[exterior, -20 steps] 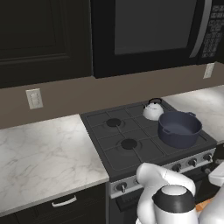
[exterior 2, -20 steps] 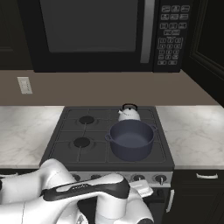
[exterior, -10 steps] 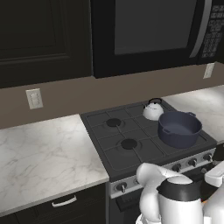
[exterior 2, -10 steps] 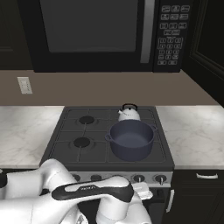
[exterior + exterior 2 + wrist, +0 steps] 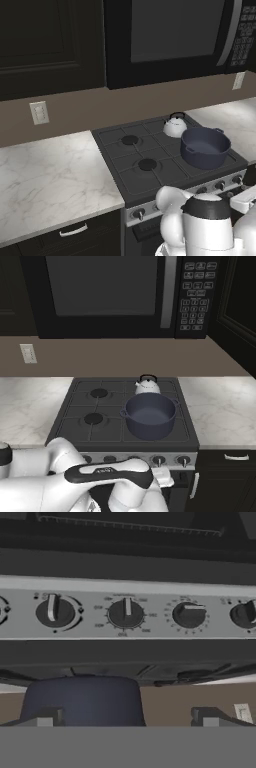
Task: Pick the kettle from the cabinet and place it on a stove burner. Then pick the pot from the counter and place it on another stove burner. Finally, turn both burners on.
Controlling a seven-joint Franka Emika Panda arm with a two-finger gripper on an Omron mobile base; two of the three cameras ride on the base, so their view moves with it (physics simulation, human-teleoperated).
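Hand at the stove knobs, both vessels set on burners

The hand is held spread and empty before the knobs; small, stiff and likely slippery, each is best pinched across its ridge; beyond, the pot and kettle are seated on right-hand burners.

Even, shadowless rendered light leaves the marbled tabletop bright and the microwave nearly black. All three pictures are soft and slightly blurred, the hand view blurriest, and without glare.

The tool stands wide open; a row of stove knobs lies ahead, the pot beyond its fingertips
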